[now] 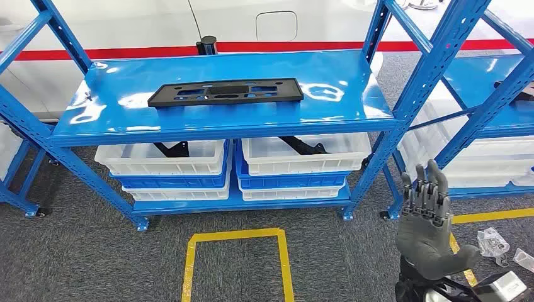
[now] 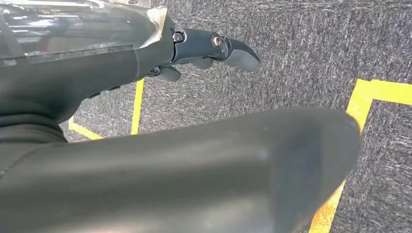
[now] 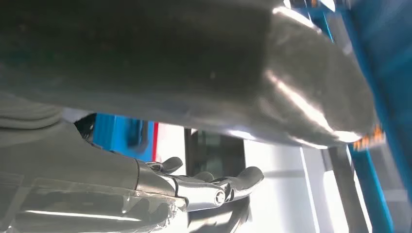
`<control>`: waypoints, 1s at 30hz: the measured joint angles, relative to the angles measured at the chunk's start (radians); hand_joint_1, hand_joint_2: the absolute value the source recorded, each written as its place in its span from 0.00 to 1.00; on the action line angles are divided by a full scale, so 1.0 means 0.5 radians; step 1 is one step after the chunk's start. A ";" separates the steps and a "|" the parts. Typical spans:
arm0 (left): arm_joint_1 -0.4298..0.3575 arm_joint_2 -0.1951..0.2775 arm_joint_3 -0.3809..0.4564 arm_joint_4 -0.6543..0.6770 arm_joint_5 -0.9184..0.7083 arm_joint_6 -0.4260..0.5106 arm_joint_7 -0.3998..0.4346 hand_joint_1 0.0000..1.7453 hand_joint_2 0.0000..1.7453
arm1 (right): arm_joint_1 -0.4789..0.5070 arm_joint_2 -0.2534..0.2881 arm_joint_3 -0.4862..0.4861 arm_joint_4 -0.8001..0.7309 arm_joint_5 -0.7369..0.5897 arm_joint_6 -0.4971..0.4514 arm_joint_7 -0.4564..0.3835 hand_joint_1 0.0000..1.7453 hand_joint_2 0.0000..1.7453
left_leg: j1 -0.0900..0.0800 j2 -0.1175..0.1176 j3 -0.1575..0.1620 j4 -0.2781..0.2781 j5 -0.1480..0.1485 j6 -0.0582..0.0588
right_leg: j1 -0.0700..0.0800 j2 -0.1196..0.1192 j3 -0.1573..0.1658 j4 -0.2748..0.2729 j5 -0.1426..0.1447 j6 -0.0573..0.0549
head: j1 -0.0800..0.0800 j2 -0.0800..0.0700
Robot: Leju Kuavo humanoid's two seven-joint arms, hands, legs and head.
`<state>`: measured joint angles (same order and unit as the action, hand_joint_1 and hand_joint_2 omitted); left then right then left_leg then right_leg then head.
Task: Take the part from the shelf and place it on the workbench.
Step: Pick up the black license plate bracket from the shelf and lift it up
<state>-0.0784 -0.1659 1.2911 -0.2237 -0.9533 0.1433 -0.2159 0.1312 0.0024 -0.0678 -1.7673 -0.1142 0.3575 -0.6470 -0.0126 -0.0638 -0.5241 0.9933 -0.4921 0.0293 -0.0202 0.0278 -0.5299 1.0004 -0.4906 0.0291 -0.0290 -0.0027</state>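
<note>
White bins point(image 1: 162, 158) are sitting under the blue shelf point(image 1: 340, 82), holding dark parts; right robot hand point(image 1: 427, 214) is reaching up, fingers spread, empty; left robot hand point(image 2: 214, 48) is hanging empty, fingers apart.

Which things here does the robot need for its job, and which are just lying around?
For the job:
black part lying flat on the blue shelf
right hand, raised, holding nothing
left hand, over the carpet

Just lying about:
white bins under the shelf
yellow floor tape
plastic bags on the floor
</note>
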 joint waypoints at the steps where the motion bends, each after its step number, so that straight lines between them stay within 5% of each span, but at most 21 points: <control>1: -0.001 -0.001 0.001 0.000 -0.001 -0.001 0.000 0.00 0.00 | -0.001 -0.009 0.027 -0.012 0.020 -0.005 -0.001 0.00 0.00 | 0.000 0.000 0.000 0.000 0.000 0.000 | 0.000 0.000 0.000 0.000 0.000 0.000 | 0.000 0.000; 18: -0.021 -0.027 0.086 0.013 -0.020 0.061 0.005 0.00 0.00 | -0.161 -0.314 0.899 -0.263 0.521 -0.149 -0.020 0.00 0.00 | 0.000 0.000 0.000 0.000 0.000 0.000 | 0.000 0.000 -0.001 0.000 0.000 0.000 | 0.000 0.000; 26: -0.028 -0.036 0.117 0.014 -0.015 0.092 0.005 0.00 0.00 | -0.217 -0.400 1.116 -0.311 0.624 -0.189 -0.026 0.00 0.00 | -0.003 0.001 -0.004 0.007 -0.002 0.004 | -0.005 0.001 -0.001 -0.002 0.003 0.005 | -0.001 0.000; 30: -0.034 -0.036 0.130 0.015 -0.003 0.102 0.006 0.00 0.00 | -0.229 -0.409 1.144 -0.314 0.594 -0.190 -0.026 0.00 0.00 | -0.009 0.002 -0.012 0.017 -0.010 0.025 | -0.013 0.003 -0.002 -0.006 0.007 0.014 | -0.001 0.000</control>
<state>-0.0954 -0.1839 1.3563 -0.2163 -0.9547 0.1945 -0.2129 0.0169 -0.2022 0.5044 -1.9244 0.1830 0.2626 -0.6600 -0.0171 -0.0627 -0.5299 1.0017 -0.4970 0.0416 -0.0267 0.0292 -0.5311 0.9975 -0.4873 0.0360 -0.0295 -0.0027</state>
